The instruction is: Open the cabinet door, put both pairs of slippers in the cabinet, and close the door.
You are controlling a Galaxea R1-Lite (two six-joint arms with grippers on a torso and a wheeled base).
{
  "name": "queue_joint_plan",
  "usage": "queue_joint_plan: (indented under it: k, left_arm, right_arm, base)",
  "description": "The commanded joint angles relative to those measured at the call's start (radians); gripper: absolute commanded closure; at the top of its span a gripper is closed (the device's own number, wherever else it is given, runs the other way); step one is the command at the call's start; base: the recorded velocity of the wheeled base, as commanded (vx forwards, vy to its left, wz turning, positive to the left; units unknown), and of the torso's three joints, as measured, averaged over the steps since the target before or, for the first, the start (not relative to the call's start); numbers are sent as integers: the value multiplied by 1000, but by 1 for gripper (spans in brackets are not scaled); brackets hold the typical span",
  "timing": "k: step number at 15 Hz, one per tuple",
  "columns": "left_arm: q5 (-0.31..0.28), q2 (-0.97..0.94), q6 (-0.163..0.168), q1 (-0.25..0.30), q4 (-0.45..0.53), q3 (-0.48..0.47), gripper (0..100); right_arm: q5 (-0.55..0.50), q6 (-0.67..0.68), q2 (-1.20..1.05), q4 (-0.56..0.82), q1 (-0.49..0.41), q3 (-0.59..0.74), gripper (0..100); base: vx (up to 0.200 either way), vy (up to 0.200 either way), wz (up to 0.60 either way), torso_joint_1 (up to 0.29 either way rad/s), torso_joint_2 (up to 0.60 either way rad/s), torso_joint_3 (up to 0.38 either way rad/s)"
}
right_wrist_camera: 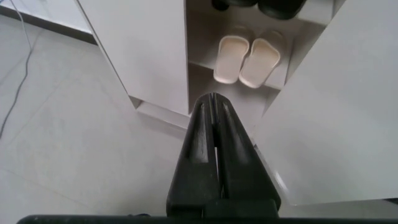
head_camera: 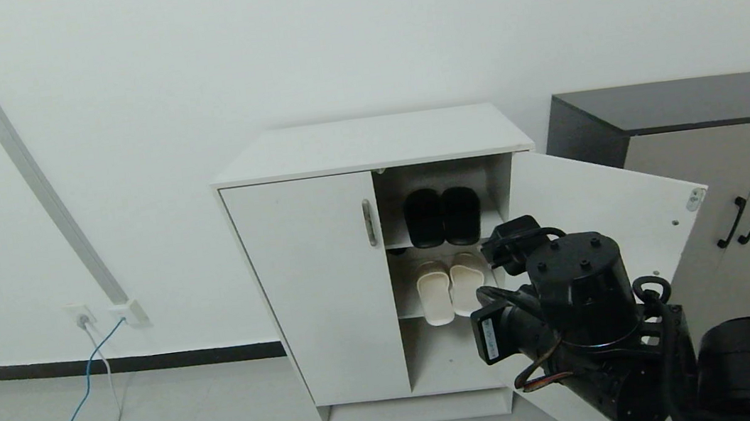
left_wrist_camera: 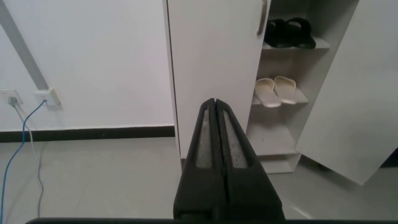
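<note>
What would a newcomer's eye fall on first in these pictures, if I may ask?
The white cabinet stands with its right door swung wide open. Inside, the black slippers sit side by side on the upper shelf, and the cream slippers on the middle shelf. The right claw, shut and empty, points toward the open compartment.

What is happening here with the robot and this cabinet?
Both pairs are inside the white cabinet: the black slippers on the upper shelf, the cream slippers on the shelf below. The right door stands open, not yet closed. The left end effector and the right end effector are shut and empty.
</note>
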Motion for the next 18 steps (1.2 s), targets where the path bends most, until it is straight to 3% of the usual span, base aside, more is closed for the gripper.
queue_joint_plan:
  k: [1, 18]
  left_arm:
    - [0, 1, 0, 0, -1, 0, 100]
    - [0, 1, 0, 0, -1, 0, 100]
  right_arm:
    - [0, 0, 1, -1, 1, 0, 100]
    - [3, -15, 1, -2, -9, 15, 100]
  base:
    - [0, 0, 0, 183, -481, -310]
    - [0, 0, 0, 224, -534, -311]
